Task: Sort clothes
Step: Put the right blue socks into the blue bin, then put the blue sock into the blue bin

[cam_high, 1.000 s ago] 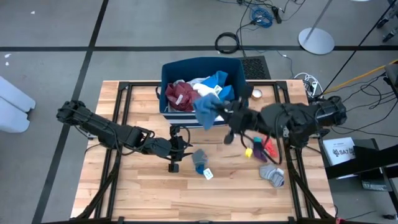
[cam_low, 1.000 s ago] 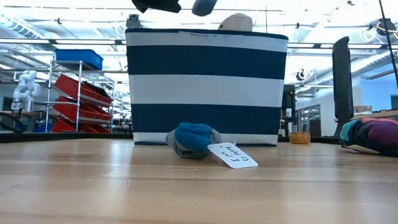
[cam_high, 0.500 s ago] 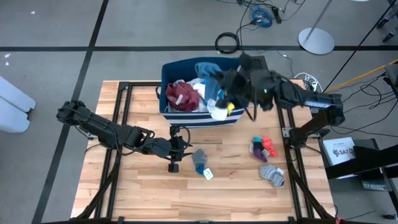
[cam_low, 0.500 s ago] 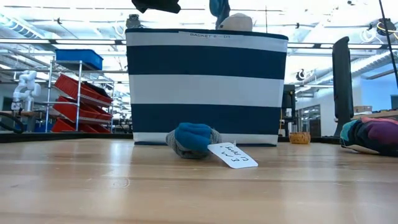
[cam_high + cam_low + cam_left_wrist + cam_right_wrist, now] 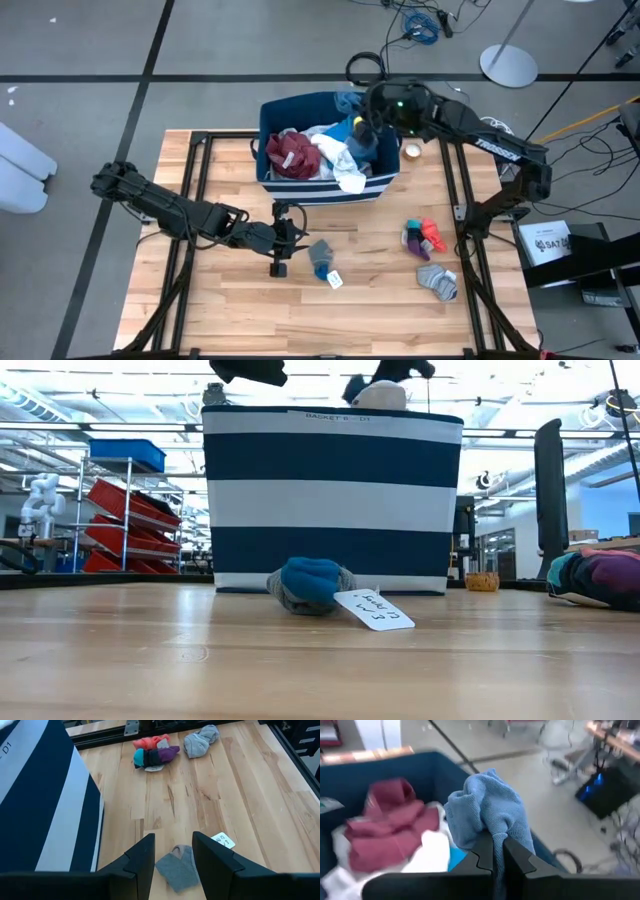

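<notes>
My right claw (image 5: 493, 851) is clamped on a blue cloth (image 5: 487, 812), held above the far right corner of the striped bin (image 5: 300, 190). My left claw (image 5: 172, 851) waits near the worktop's middle, fingers apart over a grey sock (image 5: 177, 866).
</notes>
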